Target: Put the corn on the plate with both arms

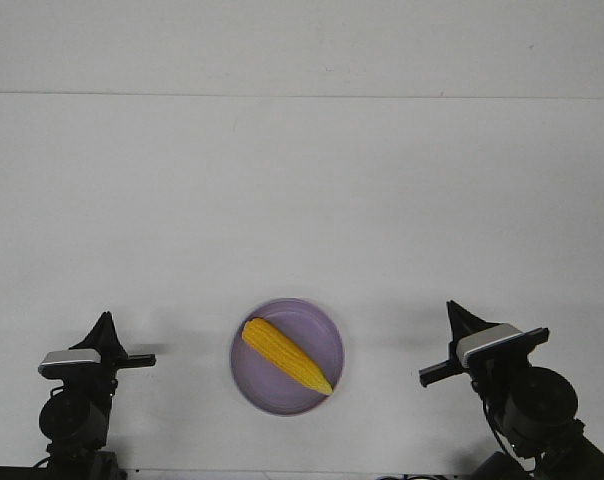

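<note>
The yellow-orange corn [285, 356] lies diagonally on the lavender plate [318, 332] at the near middle of the white table, its thick end at the back left and its tip at the front right. My left gripper [105, 321] is at the near left, apart from the plate, its fingers together in a point and empty. My right gripper [453, 310] is at the near right, also apart from the plate, its fingers together in a point and empty.
The white table [302, 200] stretches far back to a seam line near the top. Nothing else stands on it. The arm bases sit at the near corners.
</note>
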### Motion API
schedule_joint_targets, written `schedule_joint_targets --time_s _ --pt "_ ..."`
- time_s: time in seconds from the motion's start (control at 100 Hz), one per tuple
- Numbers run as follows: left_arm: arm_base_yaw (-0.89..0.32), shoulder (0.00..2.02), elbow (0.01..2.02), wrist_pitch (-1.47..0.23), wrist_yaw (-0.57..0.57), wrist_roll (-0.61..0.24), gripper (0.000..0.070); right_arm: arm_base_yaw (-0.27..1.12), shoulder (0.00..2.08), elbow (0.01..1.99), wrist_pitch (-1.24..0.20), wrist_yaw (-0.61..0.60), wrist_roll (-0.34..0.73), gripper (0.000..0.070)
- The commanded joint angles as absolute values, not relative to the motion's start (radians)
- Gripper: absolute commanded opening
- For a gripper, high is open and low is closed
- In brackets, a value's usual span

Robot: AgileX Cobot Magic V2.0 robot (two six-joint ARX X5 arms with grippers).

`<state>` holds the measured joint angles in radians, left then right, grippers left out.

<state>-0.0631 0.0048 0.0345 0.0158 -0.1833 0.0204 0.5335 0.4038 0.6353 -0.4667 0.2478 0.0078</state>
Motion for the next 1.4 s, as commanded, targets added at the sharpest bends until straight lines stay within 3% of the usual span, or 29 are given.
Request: schedule_joint_targets --time_s 0.0,0.14,0.3,0.48,1.39 --pt "-0.064 0.003 0.014 0.030 -0.183 0.035 0.0012 0.368 0.357 0.543 -0.363 0.133 -0.036 0.0012" --pt "-0.064 0.003 0.014 0.030 -0.183 0.035 0.0012 0.086 0.210 0.317 -0.216 -0.058 -0.054 0.0012" --pt "-0.064 0.003 0.014 0.030 -0.183 0.035 0.0012 -0.046 0.077 0.138 -0.203 -0.081 -0.053 0.0012" --pt "-0.064 0.003 0.014 0.030 -0.183 0.035 0.0012 -0.054 -0.001 0.013 -0.129 -0.080 -0.051 0.0012" --pt "-0.064 0.003 0.014 0.031 -0.183 0.035 0.0012 -0.054 0.001 0.013 -0.105 -0.079 -0.044 0.0012"
